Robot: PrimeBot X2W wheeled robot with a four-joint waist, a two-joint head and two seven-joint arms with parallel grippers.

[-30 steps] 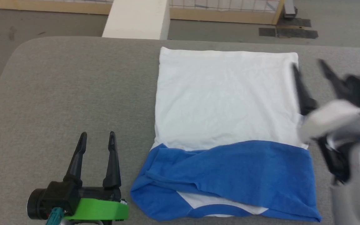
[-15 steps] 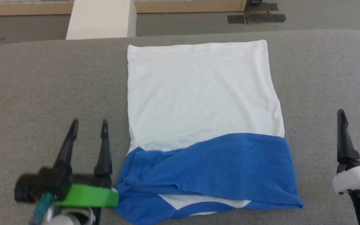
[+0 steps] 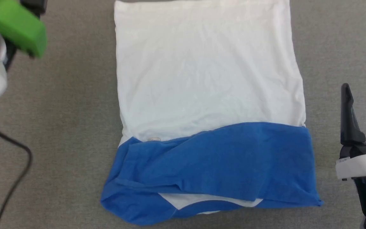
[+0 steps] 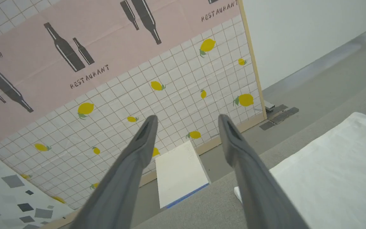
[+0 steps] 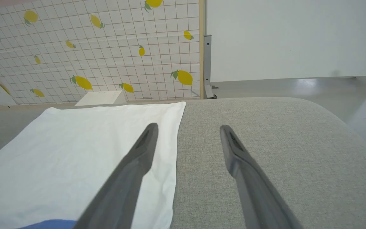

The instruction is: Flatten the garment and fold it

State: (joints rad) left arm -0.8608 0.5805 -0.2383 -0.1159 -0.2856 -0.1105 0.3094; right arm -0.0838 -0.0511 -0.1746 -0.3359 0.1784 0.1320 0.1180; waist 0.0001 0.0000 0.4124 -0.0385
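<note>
The garment point(image 3: 208, 95) lies flat on the grey table, its white body stretching away from me. Its blue sleeves and shoulders point(image 3: 214, 162) are folded across the near end, and a strip of white shows under them. My right gripper point(image 3: 362, 87) stands open to the right of the garment's right edge, apart from the cloth. In the right wrist view that gripper point(image 5: 187, 127) is empty above the garment's white edge point(image 5: 84, 152). My left gripper point(image 4: 186, 119) is open and empty, raised above the table, with the garment's far corner point(image 4: 329, 171) to its right. The left arm's green cover point(image 3: 14, 25) is at the upper left.
Grey padded table point(image 3: 59, 111) surrounds the garment on both sides. A black cable point(image 3: 17, 171) hangs from the left arm. Beyond the table's far edge stand a white block point(image 4: 179, 171) on the floor and a tiled lemon-print panel point(image 4: 170, 79).
The head camera has tipped down and closer to the table. My left arm has risen from the lower left to the upper left. My right gripper drew back from the garment's right edge.
</note>
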